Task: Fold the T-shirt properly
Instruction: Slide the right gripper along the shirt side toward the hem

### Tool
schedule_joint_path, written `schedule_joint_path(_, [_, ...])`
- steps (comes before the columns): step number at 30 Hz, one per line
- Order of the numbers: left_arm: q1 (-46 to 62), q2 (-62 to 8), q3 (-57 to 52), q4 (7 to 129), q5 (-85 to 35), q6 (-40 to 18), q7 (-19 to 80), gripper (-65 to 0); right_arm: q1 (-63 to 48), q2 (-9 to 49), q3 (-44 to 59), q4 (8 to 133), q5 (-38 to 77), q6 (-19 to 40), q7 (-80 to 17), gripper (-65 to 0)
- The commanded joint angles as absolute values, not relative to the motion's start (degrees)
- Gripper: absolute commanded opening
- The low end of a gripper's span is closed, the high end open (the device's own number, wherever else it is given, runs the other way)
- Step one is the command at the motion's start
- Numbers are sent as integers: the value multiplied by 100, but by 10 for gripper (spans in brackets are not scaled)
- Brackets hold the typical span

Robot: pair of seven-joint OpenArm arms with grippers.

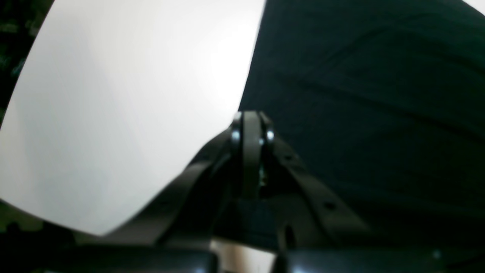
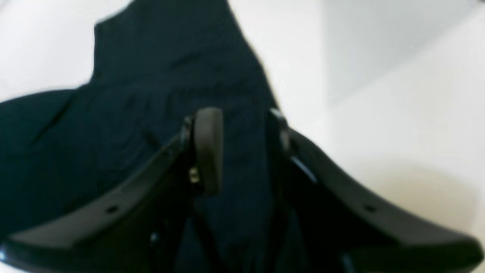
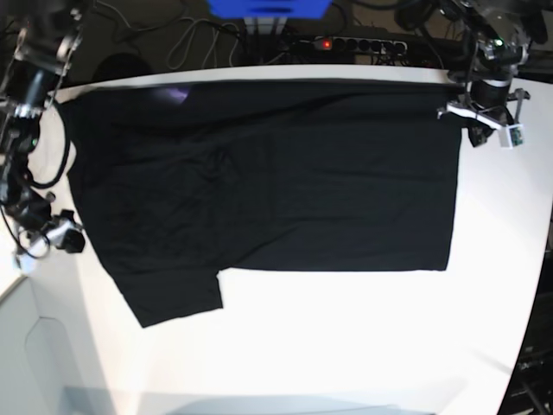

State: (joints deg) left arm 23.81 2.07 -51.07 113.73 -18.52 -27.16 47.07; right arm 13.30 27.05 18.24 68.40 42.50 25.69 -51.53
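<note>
The black T-shirt (image 3: 276,181) lies spread flat on the white table (image 3: 346,346), one short sleeve (image 3: 173,298) pointing to the near left. My left gripper (image 3: 471,117) is at the shirt's far right corner. In the left wrist view the left gripper (image 1: 250,117) has its fingers pressed together right on the edge of the T-shirt (image 1: 360,94). My right gripper (image 3: 69,238) hangs at the shirt's left edge. The right wrist view shows the right gripper (image 2: 238,121) with its fingers apart over the T-shirt (image 2: 151,76), and dark cloth showing between them.
A blue box (image 3: 268,7), a power strip (image 3: 346,43) and cables sit behind the table's far edge. The table's left edge (image 3: 26,285) runs close to the right arm. Bare white table (image 1: 113,113) lies beside the shirt's right edge.
</note>
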Motion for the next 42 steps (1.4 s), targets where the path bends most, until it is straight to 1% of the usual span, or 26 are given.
schedule_joint_path(1, [2431, 277, -5112, 11495, -1956, -2730, 4567, -645, 1631, 2870, 1622, 6633, 4365, 2633, -4936, -427])
schedule_joint_path(3, [2527, 400, -5112, 11495, -1956, -2730, 4567, -645, 1965, 3011, 1218, 5895, 4365, 2923, -4567, -402])
schedule_joint_path(6, [2571, 453, -5112, 11486, -1956, -2738, 4567, -645, 2440, 3073, 699, 4945, 4365, 3363, -4136, -395])
schedule_joint_path(10, [2571, 444, -5112, 11486, -1947, -2747, 4567, -645, 2835, 3073, 198, 3987, 4365, 3415, -3407, -395])
schedule_joint_path(12, [2571, 418, -5112, 11486, -1947, -2774, 4567, -645, 2932, 3143, -92, 3705, 4365, 3415, -3029, -395])
schedule_joint_path(15, [2571, 400, -5112, 11486, -1930, -2782, 4567, -645, 3081, 3160, -356, 3415, 4365, 3407, -2756, -394])
schedule_joint_path(26, [2527, 391, -5112, 11486, -1947, -2791, 4567, -644, 3029, 3284, -400, 3363, 4365, 3407, -2492, -396])
schedule_joint_path(30, [2519, 391, -5112, 11486, -1947, -2791, 4567, -644, 2809, 3284, -400, 3363, 4365, 3407, -2492, -396])
schedule_joint_path(36, [2510, 391, -5112, 11486, -1956, -2791, 4567, -644, 2466, 3257, -391, 3363, 4365, 3433, -2484, -396])
schedule_joint_path(42, [2466, 391, -5095, 11486, -1956, -2791, 4567, -644, 2264, 3108, -409, 3371, 4365, 3433, -2519, -397])
